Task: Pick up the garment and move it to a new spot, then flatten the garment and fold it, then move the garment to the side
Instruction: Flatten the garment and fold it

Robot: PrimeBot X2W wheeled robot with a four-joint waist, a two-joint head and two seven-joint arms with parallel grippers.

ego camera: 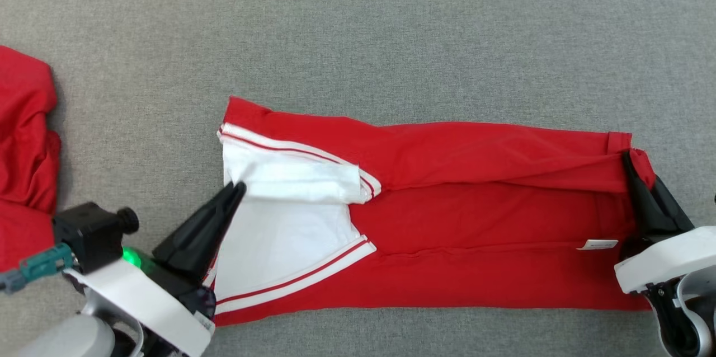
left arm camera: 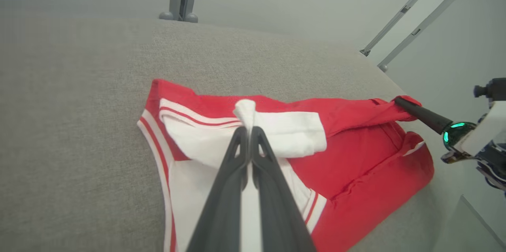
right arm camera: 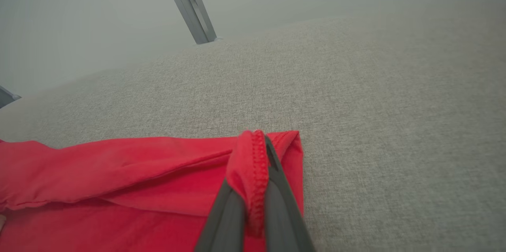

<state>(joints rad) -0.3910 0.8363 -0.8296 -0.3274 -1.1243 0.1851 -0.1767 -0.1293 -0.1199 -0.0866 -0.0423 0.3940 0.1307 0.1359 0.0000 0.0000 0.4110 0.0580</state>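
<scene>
Left claw [ego camera: 238,188] pinching garment [ego camera: 475,206], right claw [ego camera: 627,156] pinching opposite end

The garment [ego camera: 475,189] is soft matt knit cloth, red, with a smoother white panel at centre left — its hem [right arm camera: 259,165], in the right wrist view, shows looped overlock stitching. The counter [ego camera: 358,27] wears coarse grey woven fabric, matt and slightly fuzzy. The fingers [ego camera: 201,228] look like dark matt plastic; the forearm shell [ego camera: 665,259] at lower right is glossy white plastic.
</scene>
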